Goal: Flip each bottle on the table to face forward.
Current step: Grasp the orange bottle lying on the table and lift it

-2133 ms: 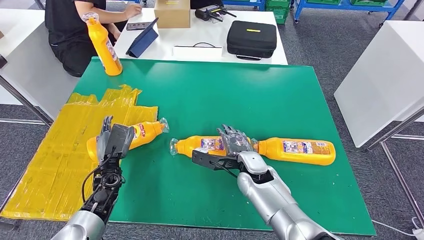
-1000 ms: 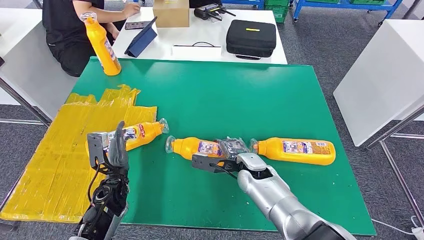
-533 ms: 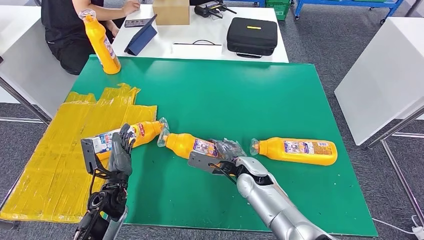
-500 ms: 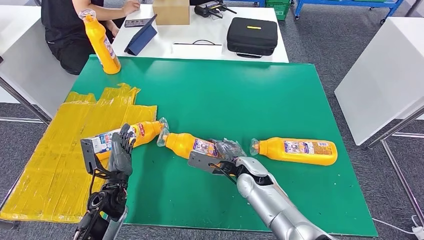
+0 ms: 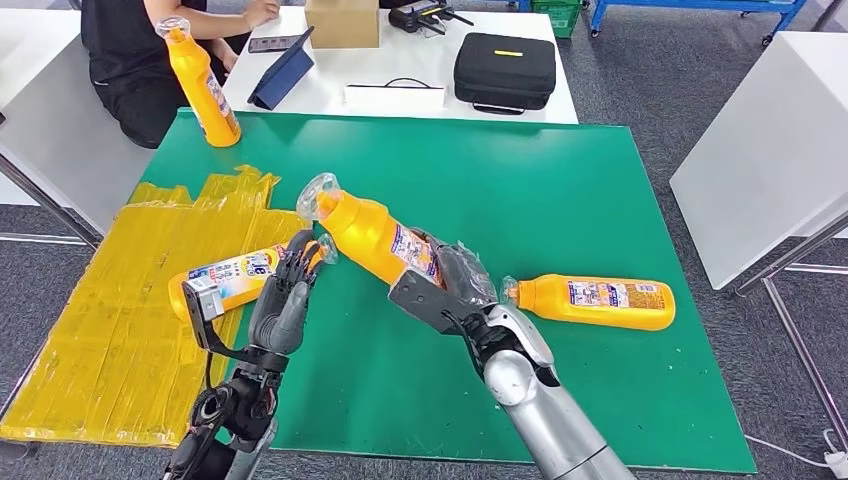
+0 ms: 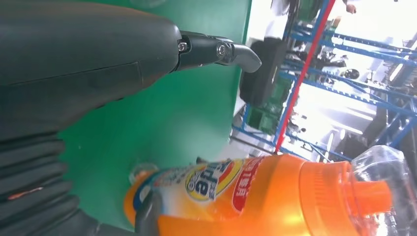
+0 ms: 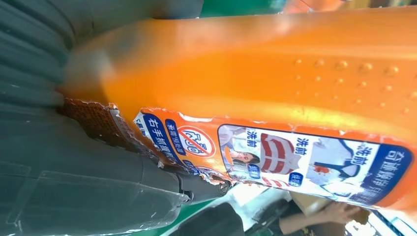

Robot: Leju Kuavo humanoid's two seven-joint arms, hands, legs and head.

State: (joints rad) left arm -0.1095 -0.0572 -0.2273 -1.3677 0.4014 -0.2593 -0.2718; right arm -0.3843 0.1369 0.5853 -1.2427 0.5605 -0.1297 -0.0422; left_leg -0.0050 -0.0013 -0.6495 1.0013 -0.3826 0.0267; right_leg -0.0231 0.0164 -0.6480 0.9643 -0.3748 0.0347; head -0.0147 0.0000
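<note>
My right hand (image 5: 452, 288) grips the middle orange bottle (image 5: 372, 234) by its base and holds it off the green table (image 5: 560, 190), tilted, with its clear cap up and to the left. The right wrist view has its back label (image 7: 305, 162) beside my right hand (image 7: 74, 187). My left hand (image 5: 283, 303) hovers open over the neck of the left bottle (image 5: 228, 281), which lies on its side with its front label (image 6: 216, 179) up. A third bottle (image 5: 592, 301) lies at the right. A fourth bottle (image 5: 204, 84) stands upright at the far left corner.
A crumpled yellow plastic sheet (image 5: 95, 330) covers the table's left edge. A person (image 5: 125, 50) sits behind the far left corner at a white desk with a tablet (image 5: 283, 75), a cardboard box (image 5: 343, 22) and a black case (image 5: 503, 70). Another white table (image 5: 760, 150) stands at the right.
My right hand has lifted the middle bottle off the table and swung its neck up and to the left. My left hand has come off the left bottle and moved right, toward its neck.
</note>
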